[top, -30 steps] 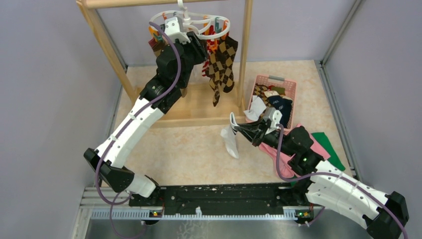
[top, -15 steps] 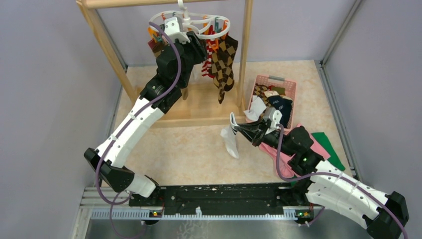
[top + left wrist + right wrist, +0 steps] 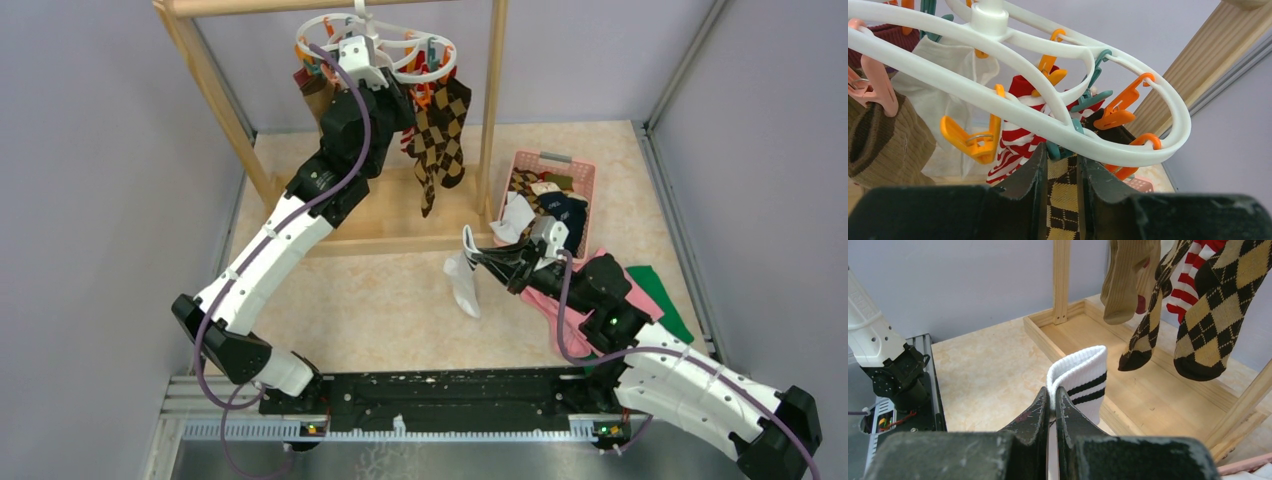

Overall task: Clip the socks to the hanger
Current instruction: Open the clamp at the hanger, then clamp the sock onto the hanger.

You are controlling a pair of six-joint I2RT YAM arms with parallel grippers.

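The left pincer (image 3: pixel 1063 155), top centre of the overhead view, flanks a teal clip (image 3: pixel 1054 150) under the hanger (image 3: pixel 1013 107). An argyle sock (image 3: pixel 1063 200) fills its narrow gap, and I cannot tell whether it squeezes. The right pincer (image 3: pixel 1052 395) pinches a white striped sock (image 3: pixel 1083 375) mid-frame. The pink basket (image 3: pixel 555 158), right, holds jumbled socks (image 3: pixel 560 205), partly hidden.

— Any words, brands or numbers to read here?
— None legible. The hanger (image 3: pixel 989 16) shows no lettering from the left wrist.
— And the basket (image 3: pixel 556 159) at two o'clock on the surface?
— Its socks (image 3: pixel 560 205) are too small to tell any label.
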